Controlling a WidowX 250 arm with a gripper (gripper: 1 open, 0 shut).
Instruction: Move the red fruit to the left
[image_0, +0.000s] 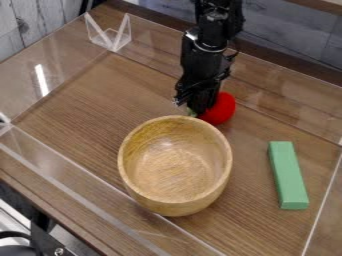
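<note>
The red fruit (218, 107) sits on the wooden table (80, 110), just behind the far rim of the wooden bowl (175, 164) and a little toward that rim's right side. Only its right and lower part shows as a bright red rounded shape; its left and upper part is hidden behind the black fingers of the gripper (195, 98).

The gripper comes down onto the fruit's left side from above, also just behind the bowl's far rim. Its dark fingers look drawn close together, with no clear gap showing between them, and they overlap the fruit's left edge. The view is small and the fingertips merge with the fruit's shadow, so the jaws are probably closed tight at the fruit's left side or on a small part of it, but a firm grasp cannot be made out for certain.

The arm (214, 35) rises nearly upright from the gripper, leaning slightly to the right as it goes up, and leaves the picture at the top edge well behind the bowl. The wrist points straight down at the table.

To the right of the bowl, apart from it, a green rectangular block (285, 174) lies flat with its long side running front to back. Clear plastic walls (47, 70) enclose the table on the bowl's left and front, and a small clear stand (108, 33) is at the far left corner, well behind the bowl.
</note>
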